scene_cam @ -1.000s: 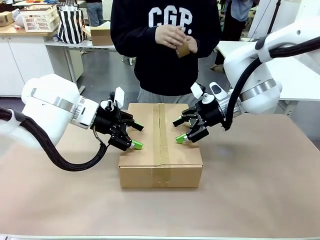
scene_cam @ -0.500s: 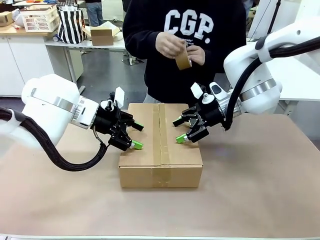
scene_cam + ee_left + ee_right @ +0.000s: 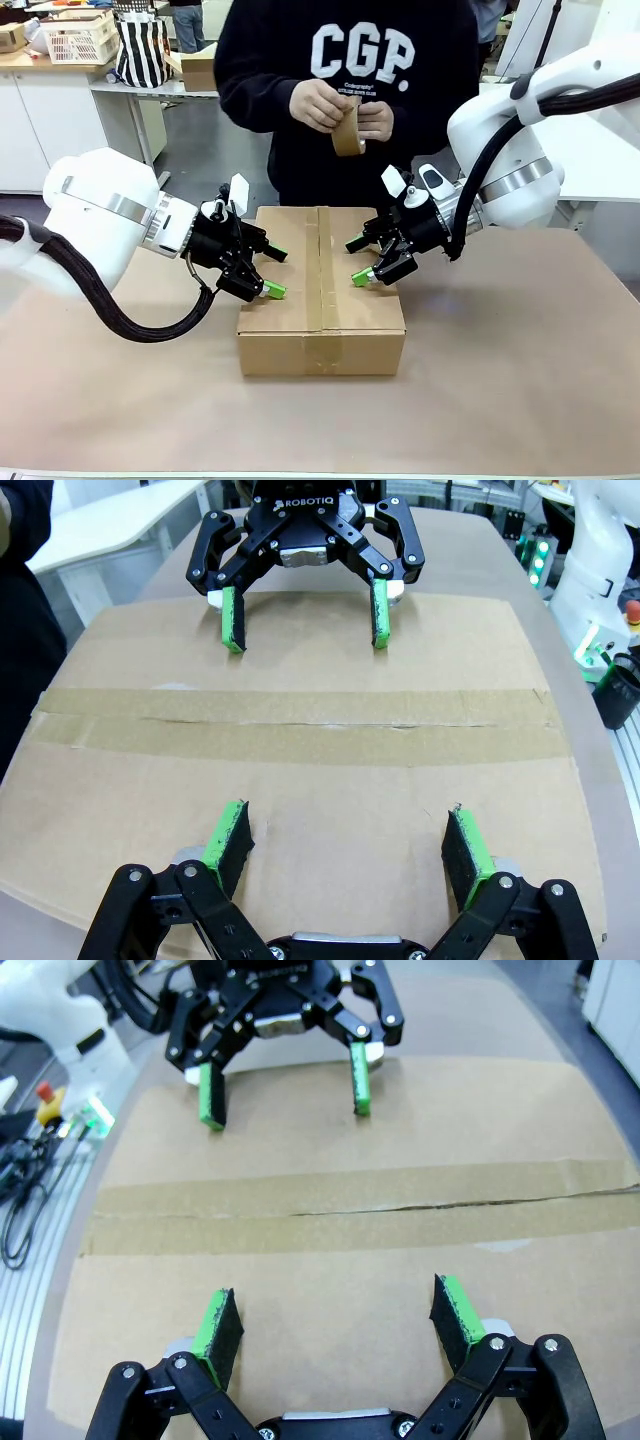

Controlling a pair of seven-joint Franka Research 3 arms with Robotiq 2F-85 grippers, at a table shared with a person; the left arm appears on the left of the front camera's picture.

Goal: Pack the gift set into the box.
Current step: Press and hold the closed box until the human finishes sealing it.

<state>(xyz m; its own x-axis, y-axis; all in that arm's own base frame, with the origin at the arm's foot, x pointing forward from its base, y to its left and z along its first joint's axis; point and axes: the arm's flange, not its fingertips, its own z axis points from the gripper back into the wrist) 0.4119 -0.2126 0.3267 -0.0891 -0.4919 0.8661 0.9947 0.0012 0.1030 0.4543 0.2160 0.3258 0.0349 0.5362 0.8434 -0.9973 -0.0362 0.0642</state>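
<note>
Taped box (image 3: 321,300) under both spread, empty claws, left (image 3: 268,270) and right (image 3: 358,262) unmoved, person's tape roll (image 3: 347,131) now lower

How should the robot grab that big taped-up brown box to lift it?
Probably by the short ends, one gripper from each side. The box is wider than either open gripper, and its taped top is flat with no edge to pinch. The left gripper and right gripper already hover over opposite halves.
</note>
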